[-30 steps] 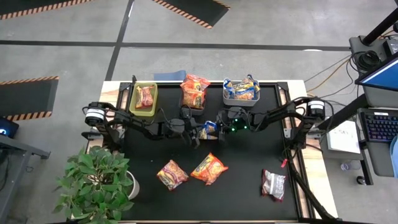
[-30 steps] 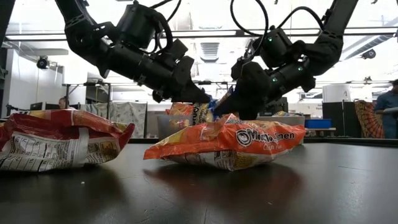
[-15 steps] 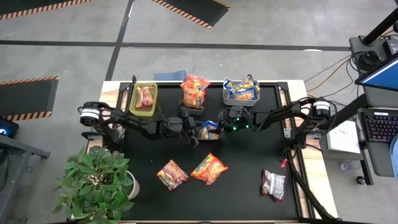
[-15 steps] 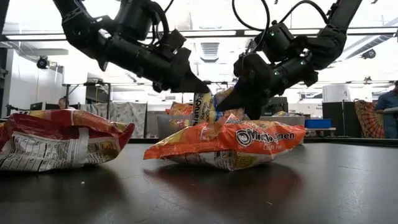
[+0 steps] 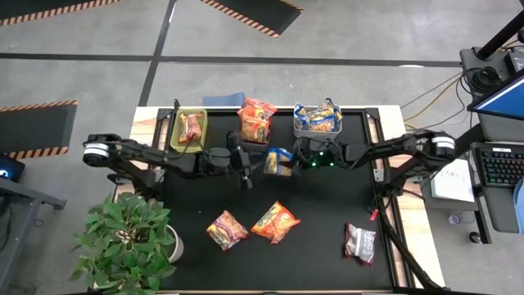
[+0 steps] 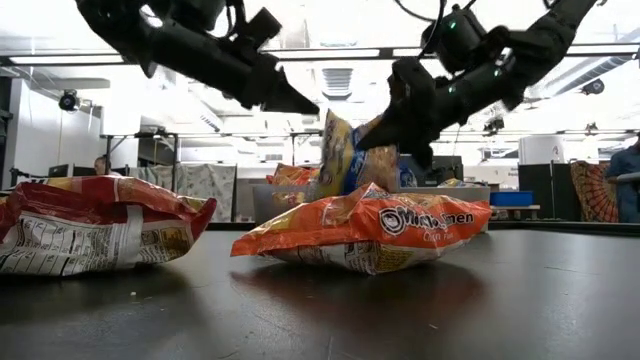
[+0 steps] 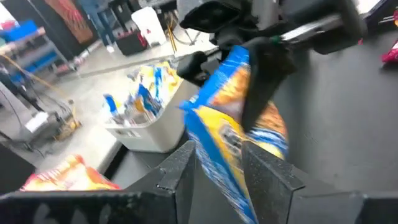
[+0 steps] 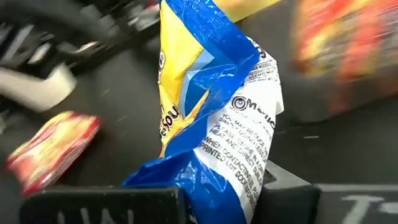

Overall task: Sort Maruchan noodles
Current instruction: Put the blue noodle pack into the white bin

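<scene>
Overhead, table-level, two close wrist views

Grey concrete floor [image 5: 327, 33] with hazard-striped mats [image 5: 254, 15], potted plant [image 5: 127, 238] (table's corner), bright ceiling lights [image 6: 330, 55]

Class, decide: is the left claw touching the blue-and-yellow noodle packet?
Apart. Low view: the left claw shows background between its tip and the blue-and-yellow packet, held by the right claw.

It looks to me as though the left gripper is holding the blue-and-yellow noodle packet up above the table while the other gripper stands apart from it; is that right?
Not quite: it is the right gripper that holds the blue-and-yellow packet above the table. The low view shows its jaws closed on the packet's edge, while the left gripper stands apart from it with nothing held. The rest is right.
</scene>
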Robot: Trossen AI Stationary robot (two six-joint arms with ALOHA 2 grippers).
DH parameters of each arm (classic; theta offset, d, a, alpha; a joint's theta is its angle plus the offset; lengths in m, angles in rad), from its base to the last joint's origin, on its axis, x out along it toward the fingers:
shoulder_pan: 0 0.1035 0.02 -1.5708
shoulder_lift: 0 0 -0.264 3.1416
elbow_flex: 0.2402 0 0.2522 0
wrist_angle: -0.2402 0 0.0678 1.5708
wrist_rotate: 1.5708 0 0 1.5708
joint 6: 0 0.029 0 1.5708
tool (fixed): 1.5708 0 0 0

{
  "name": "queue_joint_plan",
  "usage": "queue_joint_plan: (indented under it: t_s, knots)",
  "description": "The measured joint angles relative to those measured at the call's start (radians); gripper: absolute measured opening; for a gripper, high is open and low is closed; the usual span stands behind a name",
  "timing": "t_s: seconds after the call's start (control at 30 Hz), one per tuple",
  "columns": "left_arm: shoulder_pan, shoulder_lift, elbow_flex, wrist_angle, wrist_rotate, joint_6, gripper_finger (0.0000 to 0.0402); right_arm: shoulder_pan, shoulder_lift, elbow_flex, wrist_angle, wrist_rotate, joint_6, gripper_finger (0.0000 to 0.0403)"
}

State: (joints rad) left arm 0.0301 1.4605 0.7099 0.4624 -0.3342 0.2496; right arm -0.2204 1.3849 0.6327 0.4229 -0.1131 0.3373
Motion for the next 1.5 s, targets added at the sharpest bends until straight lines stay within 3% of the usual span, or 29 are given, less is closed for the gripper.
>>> queue_joint_plan:
  t_s: [0.2,0.3,0.43,0.53,0.93,1.5]
  knots:
    - [0.002,-0.073,0.000,0.000,-0.077,0.089,0.0114,0.000,-0.174,0.015,-0.117,0.323,0.008,0.0047]
    - [0.008,-0.098,0.000,0.008,-0.127,0.122,0.0114,0.000,-0.244,0.057,-0.216,0.552,0.097,0.0047]
    - [0.022,-0.106,0.000,0.014,-0.148,0.135,0.0114,-0.006,-0.293,0.137,-0.427,0.826,0.159,0.0047]
    - [0.032,-0.101,0.000,0.016,-0.149,0.135,0.0114,-0.027,-0.298,0.184,-0.538,0.946,0.247,0.0047]
    - [0.036,-0.099,0.000,-0.019,-0.150,0.135,0.0114,-0.207,-0.132,0.216,-0.552,0.975,0.388,0.0047]
    - [0.042,-0.099,0.000,-0.016,-0.154,0.135,0.0114,-0.232,0.159,0.275,-0.487,0.983,0.529,0.0047]
